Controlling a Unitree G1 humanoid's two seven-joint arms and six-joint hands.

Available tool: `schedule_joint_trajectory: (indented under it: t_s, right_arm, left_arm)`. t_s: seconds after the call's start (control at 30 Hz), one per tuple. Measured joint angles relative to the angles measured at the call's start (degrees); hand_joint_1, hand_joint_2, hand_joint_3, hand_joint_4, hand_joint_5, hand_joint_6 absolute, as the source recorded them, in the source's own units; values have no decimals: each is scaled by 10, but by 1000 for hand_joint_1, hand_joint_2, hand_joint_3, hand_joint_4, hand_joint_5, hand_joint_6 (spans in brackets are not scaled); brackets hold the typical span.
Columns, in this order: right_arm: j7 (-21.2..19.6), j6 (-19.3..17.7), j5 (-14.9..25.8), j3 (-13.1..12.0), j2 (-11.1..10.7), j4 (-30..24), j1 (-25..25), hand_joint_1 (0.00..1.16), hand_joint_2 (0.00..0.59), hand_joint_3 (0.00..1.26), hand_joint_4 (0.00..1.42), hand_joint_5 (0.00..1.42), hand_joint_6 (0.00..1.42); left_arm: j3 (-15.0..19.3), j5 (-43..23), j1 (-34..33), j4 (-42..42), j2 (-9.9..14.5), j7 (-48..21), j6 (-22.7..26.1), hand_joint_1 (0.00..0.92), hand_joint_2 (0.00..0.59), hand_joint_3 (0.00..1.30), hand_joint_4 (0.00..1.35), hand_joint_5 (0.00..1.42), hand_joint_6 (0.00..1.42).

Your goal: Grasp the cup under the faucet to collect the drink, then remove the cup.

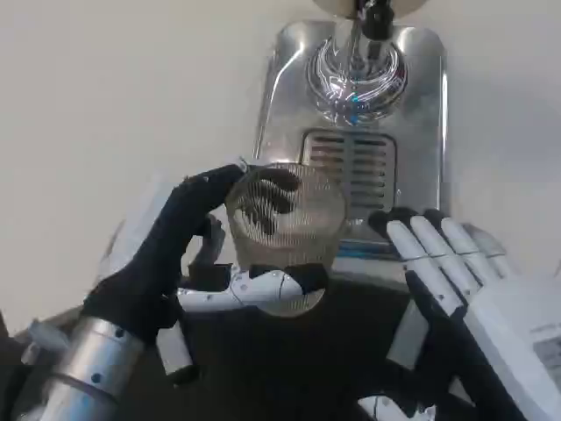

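Observation:
A clear ribbed glass cup (285, 219) is held in my left hand (188, 254), with dark fingers wrapped behind it and the thumb under its lower front. The cup sits in front of the slotted drip grate (351, 162) of a shiny metal dispenser tray (280, 96). The faucet and its chrome base (355, 74) stand farther back, above the cup. Beside the cup on the right is my right hand (447, 263), its fingers straight and apart, holding nothing and apart from the glass. I cannot tell whether the cup holds liquid.
The metal tray stands on a white table (114, 96), which stretches to its left. A dark area (351, 342) lies below the tray's front edge between my two forearms.

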Motion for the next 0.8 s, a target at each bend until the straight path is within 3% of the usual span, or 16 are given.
schedule_joint_trajectory:
  t_s: [0.43, 0.57, 0.8]
  right_arm:
    - [-1, 0, -16, 15, 19, -2, 12, 399, 320, 45, 11, 20, 48]
    - [-2, 2, -22, 17, 27, -3, 19, 403, 324, 45, 11, 23, 48]
    - [-3, 9, -25, 16, 31, -4, 25, 418, 340, 46, 11, 25, 48]
  left_arm:
    - [-6, -5, -13, 12, 0, -6, 8, 776, 112, 965, 1224, 1353, 1424]
    - [-4, 1, -43, 39, -9, 4, 10, 776, 112, 965, 1224, 1353, 1424]
    - [-5, 10, -139, 158, -36, 54, 1, 776, 112, 975, 1238, 1353, 1424]
